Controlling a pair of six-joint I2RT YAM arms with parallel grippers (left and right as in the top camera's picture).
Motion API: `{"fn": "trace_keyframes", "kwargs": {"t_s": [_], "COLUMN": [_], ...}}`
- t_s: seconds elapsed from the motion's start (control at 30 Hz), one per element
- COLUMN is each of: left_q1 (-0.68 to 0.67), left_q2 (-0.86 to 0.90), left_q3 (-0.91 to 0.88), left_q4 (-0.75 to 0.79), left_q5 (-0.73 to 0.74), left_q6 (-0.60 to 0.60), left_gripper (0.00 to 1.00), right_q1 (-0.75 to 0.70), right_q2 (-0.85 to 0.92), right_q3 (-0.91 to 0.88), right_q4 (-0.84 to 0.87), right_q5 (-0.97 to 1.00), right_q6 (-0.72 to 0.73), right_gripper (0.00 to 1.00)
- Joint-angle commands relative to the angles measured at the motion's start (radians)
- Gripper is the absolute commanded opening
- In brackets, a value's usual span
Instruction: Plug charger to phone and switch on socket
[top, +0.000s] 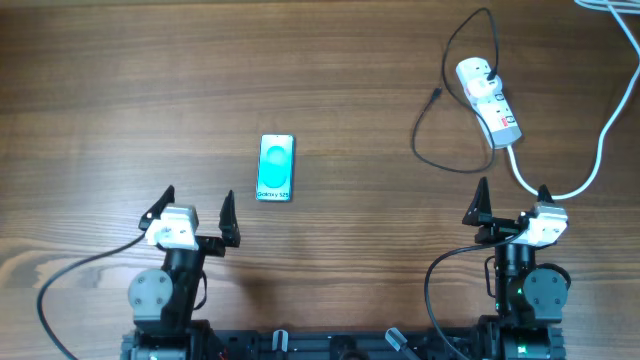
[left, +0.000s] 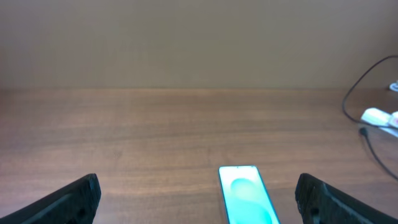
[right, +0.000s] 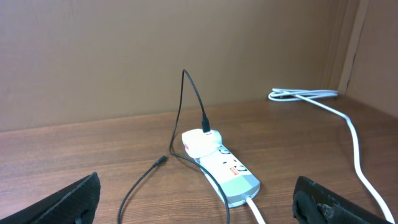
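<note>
The phone lies flat on the wooden table with its teal screen up; its top end shows in the left wrist view. My left gripper is open and empty, just near and left of the phone. The white socket strip lies at the far right and shows in the right wrist view. The charger's white adapter sits plugged in its far end. The black charger cable loops beside the strip, its connector tip lying free on the table. My right gripper is open and empty, near of the strip.
The socket's thick white cord runs from the strip's near end, past my right gripper and off to the far right corner; it also shows in the right wrist view. A brown wall stands behind the table.
</note>
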Motion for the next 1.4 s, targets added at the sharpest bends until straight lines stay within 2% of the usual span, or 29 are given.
{"fn": "trace_keyframes", "kwargs": {"t_s": [0.0, 0.23, 0.4, 0.57, 0.7, 0.97, 1.37], "left_q1": [0.006, 0.004, -0.028, -0.125, -0.162, -0.191, -0.193], "left_q2": [0.113, 0.426, 0.683, 0.972, 1.129, 1.371, 1.497], "left_q3": [0.155, 0.450, 0.769, 1.092, 1.217, 1.234, 1.232], "left_q4": [-0.056, -0.104, -0.324, -0.586, -0.707, -0.785, -0.779], "left_q5": [0.023, 0.055, 0.064, 0.063, 0.060, 0.058, 0.063], "left_q6": [-0.009, -0.010, -0.010, -0.034, -0.107, -0.108, -0.112], "left_gripper": [1.00, 1.00, 1.00, 1.00, 1.00, 1.00, 1.00], "right_q1": [0.004, 0.004, 0.004, 0.004, 0.004, 0.004, 0.004], "right_q2": [-0.012, -0.012, -0.012, -0.012, -0.012, -0.012, -0.012], "right_q3": [-0.001, -0.001, -0.001, -0.001, -0.001, -0.001, -0.001], "right_q4": [0.005, 0.005, 0.005, 0.005, 0.005, 0.005, 0.005], "right_q5": [-0.016, -0.016, -0.016, -0.016, -0.016, -0.016, -0.016], "right_q6": [-0.014, -0.014, -0.014, -0.014, -0.014, -0.014, -0.014], "right_gripper": [1.00, 1.00, 1.00, 1.00, 1.00, 1.00, 1.00]}}
